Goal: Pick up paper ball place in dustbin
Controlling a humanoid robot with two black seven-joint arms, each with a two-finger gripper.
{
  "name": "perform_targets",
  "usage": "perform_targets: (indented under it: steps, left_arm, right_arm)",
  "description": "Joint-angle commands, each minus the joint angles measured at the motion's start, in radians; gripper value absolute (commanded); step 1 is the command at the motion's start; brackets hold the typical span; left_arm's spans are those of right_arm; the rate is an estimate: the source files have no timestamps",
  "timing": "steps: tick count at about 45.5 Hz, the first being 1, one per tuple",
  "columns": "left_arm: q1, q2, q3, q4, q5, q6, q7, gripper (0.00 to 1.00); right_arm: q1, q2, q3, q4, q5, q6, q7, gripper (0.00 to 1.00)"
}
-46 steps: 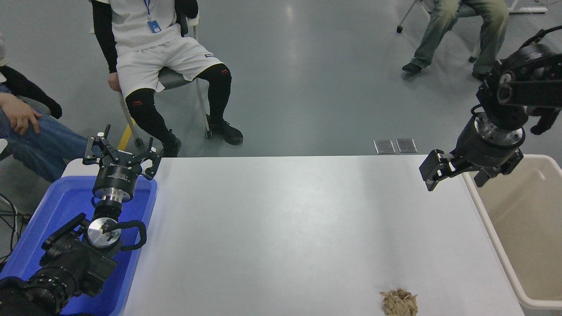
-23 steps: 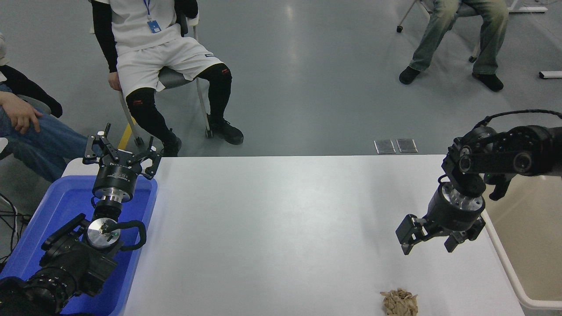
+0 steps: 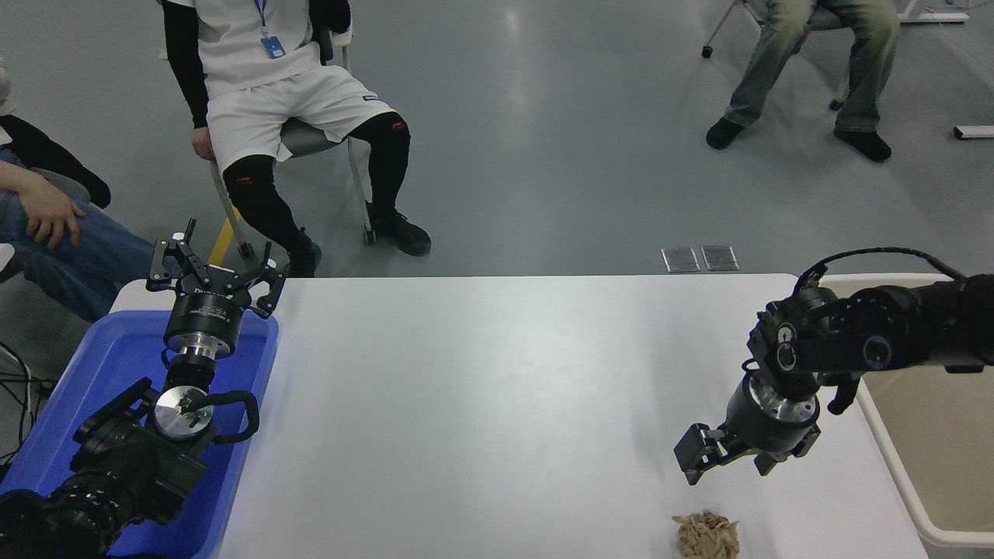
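We're early in the task: table (image 3: pixel 497 373) carries the job, dustbin (image 3: pixel 924 419) sits just right of our right claw (image 3: pixel 726 460), which hangs released above the table. Paper ball (image 3: pixel 707 536) lies untouched below the claw, nearer us. Grasp and drop remain. Left claw (image 3: pixel 213 273) parked far left over the blue tub (image 3: pixel 109 373). Nothing blocks us.

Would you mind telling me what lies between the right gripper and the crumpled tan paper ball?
Nothing: in the head view only bare white table separates the right gripper from the crumpled tan paper ball.
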Motion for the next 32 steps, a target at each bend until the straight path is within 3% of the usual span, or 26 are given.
perform_targets:
  steps: [1, 32]
  left_arm:
    - [0.0, 0.0, 0.0, 0.0, 0.0, 0.0, -0.001, 0.99]
    - [0.0, 0.0, 0.0, 0.0, 0.0, 0.0, -0.001, 0.99]
  right_arm:
    - [-0.045, 0.019, 0.006, -0.001, -0.021, -0.012, -0.001, 1.0]
    - [-0.114, 0.017, 0.049, -0.035, -0.031, -0.029, 0.0, 0.99]
